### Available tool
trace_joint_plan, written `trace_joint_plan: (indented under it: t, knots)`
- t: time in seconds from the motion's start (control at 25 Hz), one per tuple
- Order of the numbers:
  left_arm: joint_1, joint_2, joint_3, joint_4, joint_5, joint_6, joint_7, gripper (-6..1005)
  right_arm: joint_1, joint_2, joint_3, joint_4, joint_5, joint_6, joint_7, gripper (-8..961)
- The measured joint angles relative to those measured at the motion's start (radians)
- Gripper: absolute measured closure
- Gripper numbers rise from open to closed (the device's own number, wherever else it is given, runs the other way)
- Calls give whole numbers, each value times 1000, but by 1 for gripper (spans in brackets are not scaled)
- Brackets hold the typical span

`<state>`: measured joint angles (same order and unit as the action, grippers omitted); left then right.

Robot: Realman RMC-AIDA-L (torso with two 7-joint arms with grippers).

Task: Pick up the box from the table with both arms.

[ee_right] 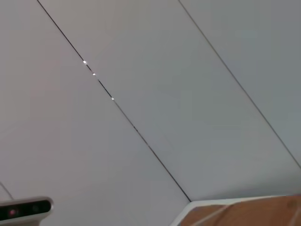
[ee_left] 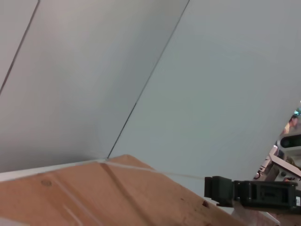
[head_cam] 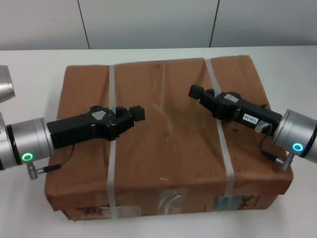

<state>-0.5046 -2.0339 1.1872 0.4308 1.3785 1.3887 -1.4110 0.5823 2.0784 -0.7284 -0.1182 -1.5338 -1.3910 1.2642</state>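
Observation:
The box [head_cam: 163, 144], large, flat and wrapped in brown paper, lies on the white table [head_cam: 29, 64]. Two whitish straps [head_cam: 112, 148] [head_cam: 225, 148] bind it, and labels [head_cam: 171, 201] show on its front side. My left gripper [head_cam: 138, 114] is over the box top left of the middle, pointing right, shut on the left strap. My right gripper [head_cam: 194, 91] is over the top right of the middle, pointing left, shut on the right strap. The two tips face each other with a gap between them. The left wrist view shows the box top [ee_left: 94, 197] and the right gripper [ee_left: 209, 189].
A pale panelled wall [head_cam: 148, 22] rises behind the table. White tabletop shows on both sides of the box and behind it. The right wrist view shows a box corner [ee_right: 244, 214] and a grey device with a red light [ee_right: 26, 209].

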Motion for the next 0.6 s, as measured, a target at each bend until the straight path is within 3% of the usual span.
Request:
trace_joint_plan:
  t: [0.6]
  knots:
    - [8, 0, 0, 6, 0, 17, 7, 897, -6, 0, 0, -2, 16, -40, -1, 911]
